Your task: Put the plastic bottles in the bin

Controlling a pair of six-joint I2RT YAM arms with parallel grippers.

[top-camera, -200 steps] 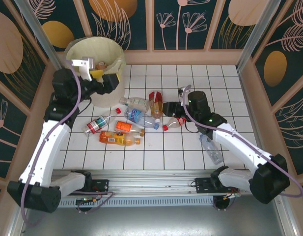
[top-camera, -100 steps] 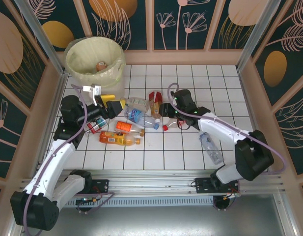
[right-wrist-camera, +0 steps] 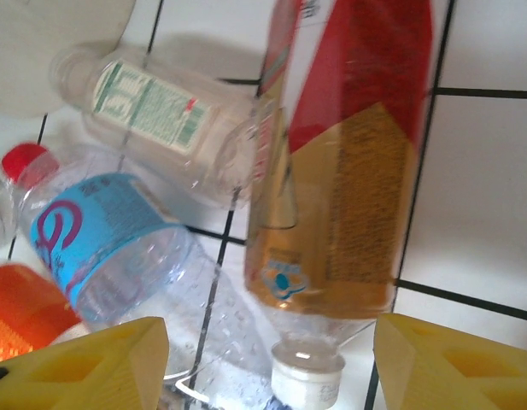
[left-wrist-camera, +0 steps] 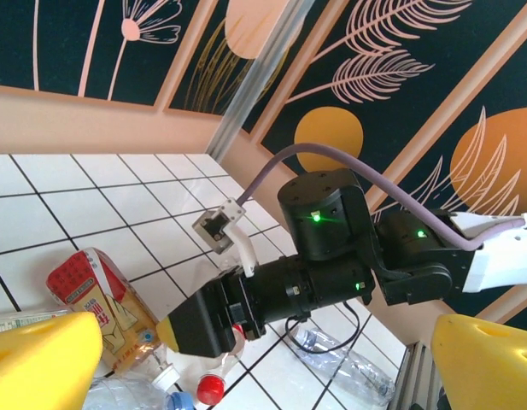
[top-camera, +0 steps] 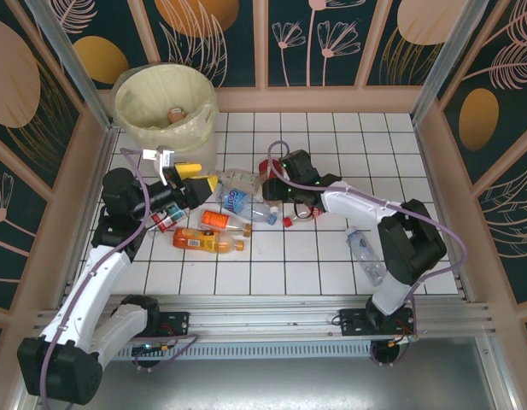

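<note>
The bin (top-camera: 135,98), white with a pale yellow liner, stands at the back left and has one bottle (top-camera: 176,113) inside. Several plastic bottles lie on the tiles: a red-and-brown labelled one (top-camera: 267,168) (right-wrist-camera: 348,171), a blue-labelled one (top-camera: 240,204) (right-wrist-camera: 101,248), a clear green-labelled one (top-camera: 237,179) (right-wrist-camera: 156,107), and two orange ones (top-camera: 203,241). My right gripper (top-camera: 276,190) (right-wrist-camera: 272,367) is open, its yellow fingers either side of the red-and-brown bottle's white cap (right-wrist-camera: 306,380). My left gripper (top-camera: 205,182) (left-wrist-camera: 263,376) hangs open and empty just left of the pile.
A crushed clear bottle (top-camera: 365,256) (left-wrist-camera: 344,359) lies apart on the right. A red-capped clear bottle (top-camera: 301,213) sits under my right arm. A small red-and-green labelled bottle (top-camera: 166,218) lies under my left arm. Pink walls (top-camera: 430,162) fence the tiles.
My left arm has come down from the bin's rim to hang above the table beside the pile. My right gripper has slid left onto the red-and-brown bottle.
</note>
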